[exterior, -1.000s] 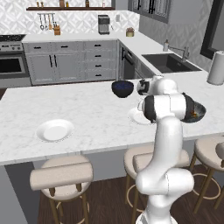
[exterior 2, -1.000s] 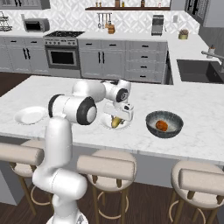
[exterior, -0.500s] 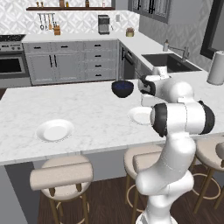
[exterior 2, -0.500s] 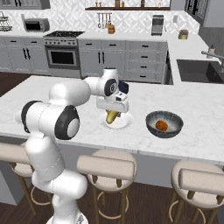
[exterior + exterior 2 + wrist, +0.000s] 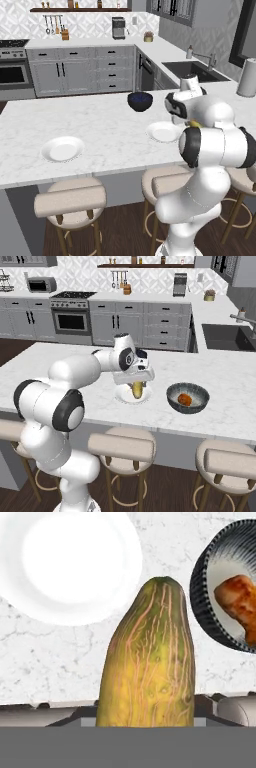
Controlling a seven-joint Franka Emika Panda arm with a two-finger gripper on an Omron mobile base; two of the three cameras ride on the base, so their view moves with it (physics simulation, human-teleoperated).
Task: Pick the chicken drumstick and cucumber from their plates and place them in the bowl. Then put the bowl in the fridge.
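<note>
My gripper (image 5: 135,384) is shut on the cucumber (image 5: 137,390), a yellowish-green stub that hangs just above a white plate (image 5: 122,397). In the hand view the cucumber (image 5: 150,662) points out between that plate (image 5: 70,562) and the dark navy bowl (image 5: 200,577). The orange-brown chicken drumstick (image 5: 239,601) lies inside the bowl. From the right base view the bowl (image 5: 172,393) stands on the counter just right of the plate, with the drumstick (image 5: 185,400) in it. The left base view has another bowl (image 5: 140,101), the near plate (image 5: 163,132) and a second bare plate (image 5: 62,149).
Everything stands on a white marble island (image 5: 225,381) with stools (image 5: 122,443) along its near edge. A sink (image 5: 192,70) lies beyond on the right, a paper-towel roll (image 5: 247,77) at the far right. Cabinets and an oven (image 5: 70,321) line the back wall.
The arm's elbow has dropped lower and moved further out. The hand has kept the cucumber and lifted it slightly off the plate, toward the bowl.
</note>
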